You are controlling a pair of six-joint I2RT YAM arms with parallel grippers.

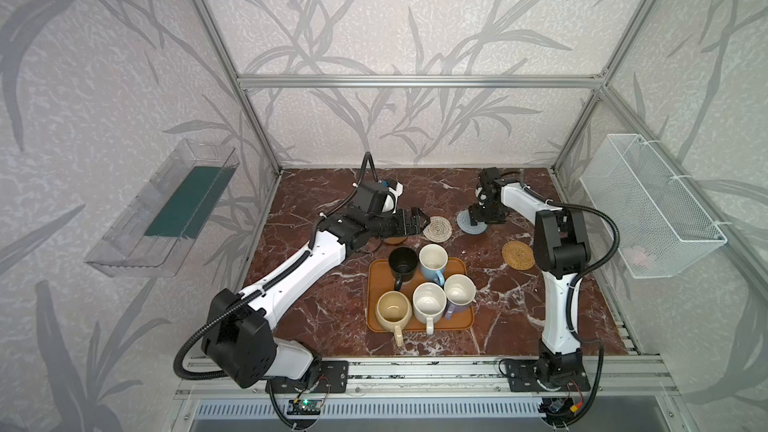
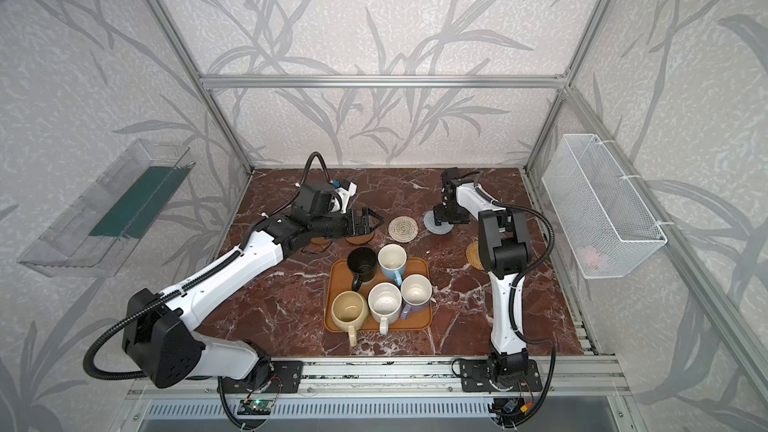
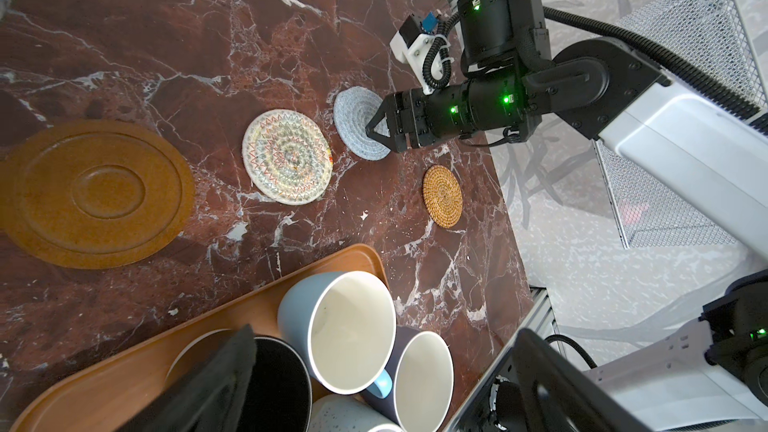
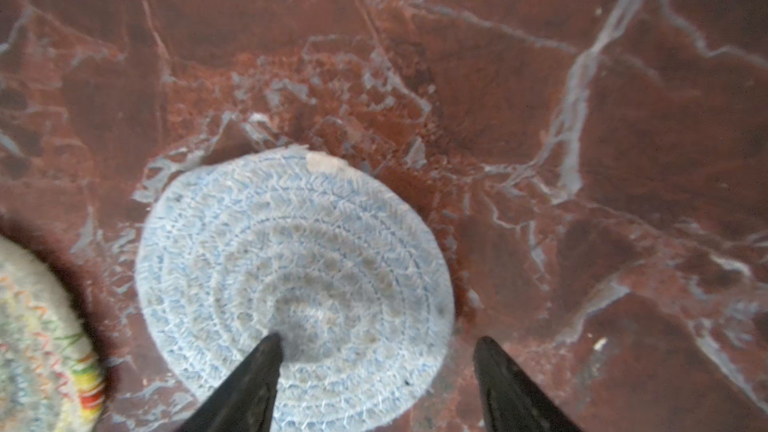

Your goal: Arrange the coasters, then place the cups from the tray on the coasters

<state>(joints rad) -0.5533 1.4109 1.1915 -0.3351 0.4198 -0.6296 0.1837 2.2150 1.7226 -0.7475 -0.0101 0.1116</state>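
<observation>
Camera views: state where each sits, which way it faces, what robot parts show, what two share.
Top views: high in front, looking down on the reddish marble table; left arm, right arm show.
Left wrist: on the left arm, facing the orange rectangular tray and right gripper; own fingers show.
Right wrist: on the right arm, looking down at the grey woven round coaster; own fingertips show.
Both wrist views share that coaster.

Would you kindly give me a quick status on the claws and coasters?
Left claw open, empty. Right claw open, straddling grey coaster edge. Cups all on tray. Nothing in the way.
</observation>
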